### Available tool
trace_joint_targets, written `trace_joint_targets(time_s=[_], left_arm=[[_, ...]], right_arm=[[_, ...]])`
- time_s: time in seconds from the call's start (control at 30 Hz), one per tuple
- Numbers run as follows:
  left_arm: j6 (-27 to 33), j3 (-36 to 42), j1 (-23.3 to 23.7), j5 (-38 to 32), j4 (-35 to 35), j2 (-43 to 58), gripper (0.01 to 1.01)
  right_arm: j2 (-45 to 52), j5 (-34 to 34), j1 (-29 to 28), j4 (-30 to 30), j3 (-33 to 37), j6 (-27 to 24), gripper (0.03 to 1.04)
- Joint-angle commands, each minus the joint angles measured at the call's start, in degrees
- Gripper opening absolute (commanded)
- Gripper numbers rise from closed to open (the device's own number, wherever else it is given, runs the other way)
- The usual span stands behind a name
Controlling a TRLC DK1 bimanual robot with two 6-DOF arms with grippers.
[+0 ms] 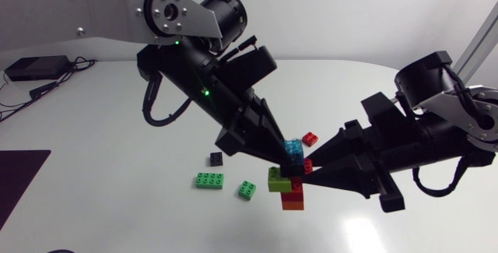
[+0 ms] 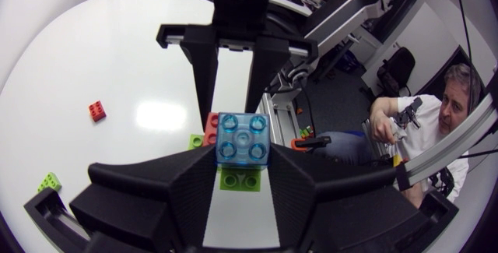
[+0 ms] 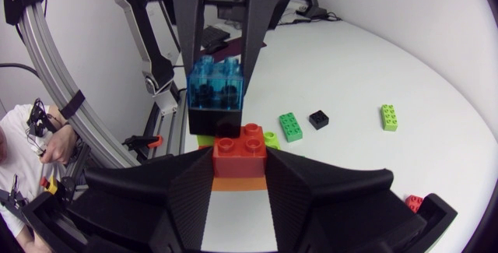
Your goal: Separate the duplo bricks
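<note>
Left gripper pinching 1 clear blue brick atop the stack, right gripper clamped on 1 red brick lower down

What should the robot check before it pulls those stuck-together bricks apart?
1. Left gripper shut on the blue brick: ok.
2. Right gripper shut on the red brick: ok.
3. Orange bottom brick clear of the table: ok.
4. Nearest loose green brick apart from both grippers: ok.
5. Free room between the two grippers for pulling: cannot tell.
</note>
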Motion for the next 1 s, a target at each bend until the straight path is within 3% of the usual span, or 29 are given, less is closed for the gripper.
trace_joint_targets(time_s=[0.0, 0.27, 0.4, 0.57, 0.97], left_arm=[[-1.8, 4.6, 0.7, 2.2, 1.2, 1.4, 0.293], [-2.1, 5.3, 2.2, 2.9, 1.1, 1.3, 0.293], [0.0, 2.8, 4.0, -3.1, 1.8, 0.8, 0.293], [1.5, -4.0, 6.5, -14.5, 9.0, 0.0, 0.293], [0.6, -12.8, 5.8, -28.1, 28.7, 11.0, 0.302]], right_arm=[[0.0, 0.5, 1.3, -0.5, -2.6, 0.0, 0.27], [0.1, 1.7, 1.4, 0.3, -2.8, 0.8, 0.27], [0.1, 2.9, 0.8, 2.9, -3.0, 3.6, 0.27], [-0.2, 3.1, -0.8, 3.3, -2.4, 4.9, 0.27], [-3.5, 3.9, -2.5, 3.1, -3.0, 6.1, 0.27]])
